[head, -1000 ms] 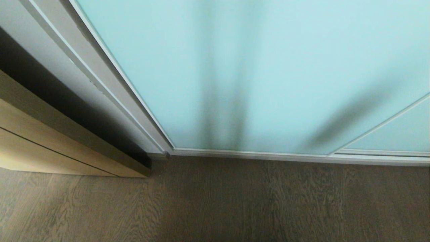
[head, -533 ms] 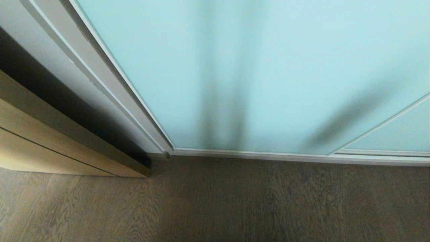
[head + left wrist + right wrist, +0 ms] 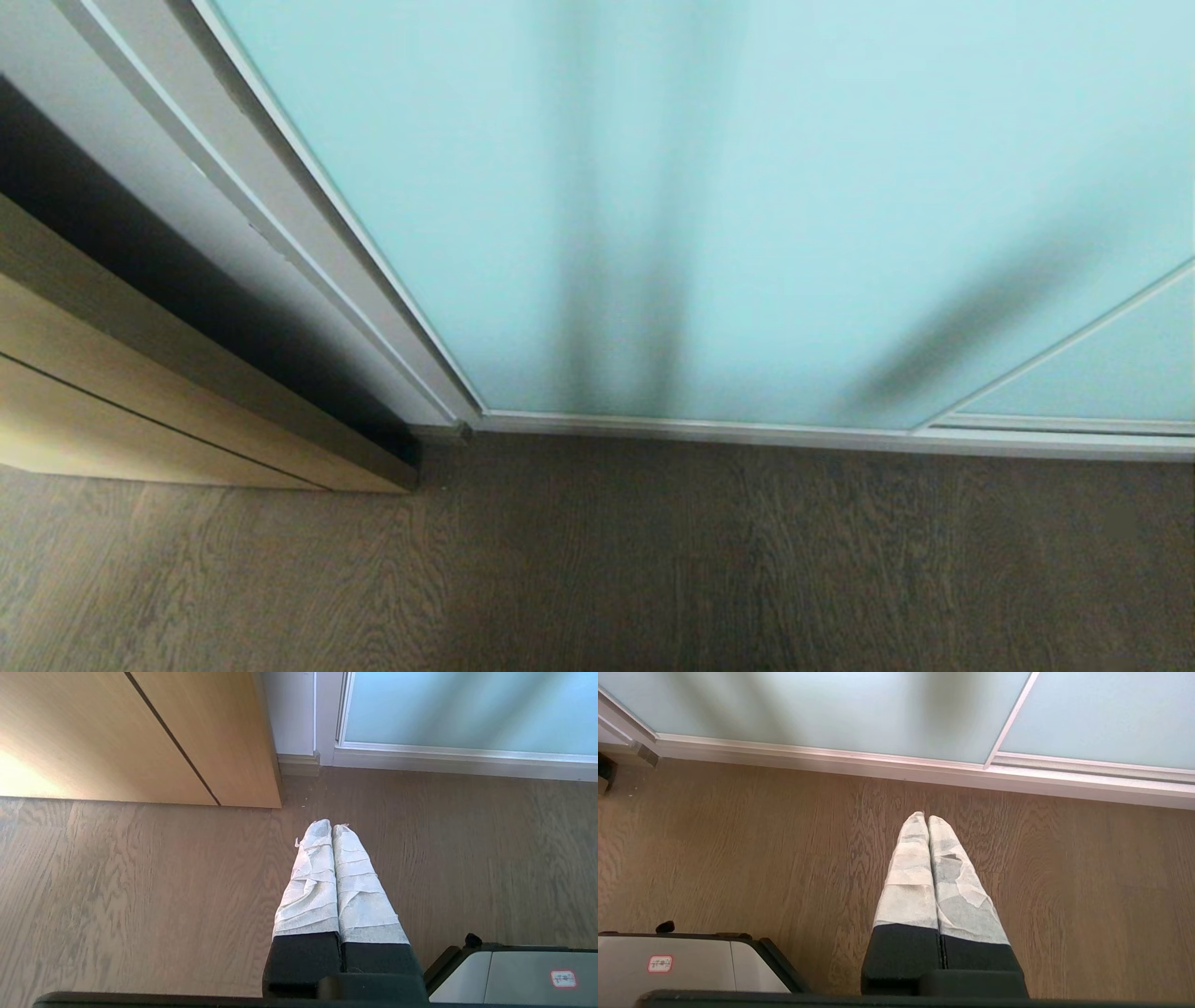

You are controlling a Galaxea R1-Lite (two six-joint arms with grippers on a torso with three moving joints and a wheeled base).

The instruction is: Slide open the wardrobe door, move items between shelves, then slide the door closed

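Note:
The sliding wardrobe door (image 3: 747, 215) fills the upper head view as a frosted pale aqua panel in a slim silver frame, closed, with dim dark shapes showing through the glass. The same door (image 3: 467, 714) appears in the left wrist view, and again (image 3: 808, 709) in the right wrist view. My left gripper (image 3: 332, 828) hangs shut over the wooden floor, its white-wrapped fingers pressed together and holding nothing. My right gripper (image 3: 928, 820) is shut the same way, also empty, a short way in front of the door's bottom rail. The items and the shelves are hidden behind the door.
A tan wooden door (image 3: 112, 392) stands ajar at the left, its edge close to the wardrobe frame (image 3: 308, 233). A second aqua panel (image 3: 1111, 373) overlaps at the right. Grey-brown wood floor (image 3: 653, 560) lies in front. The robot's base corner (image 3: 514, 975) shows beside each gripper.

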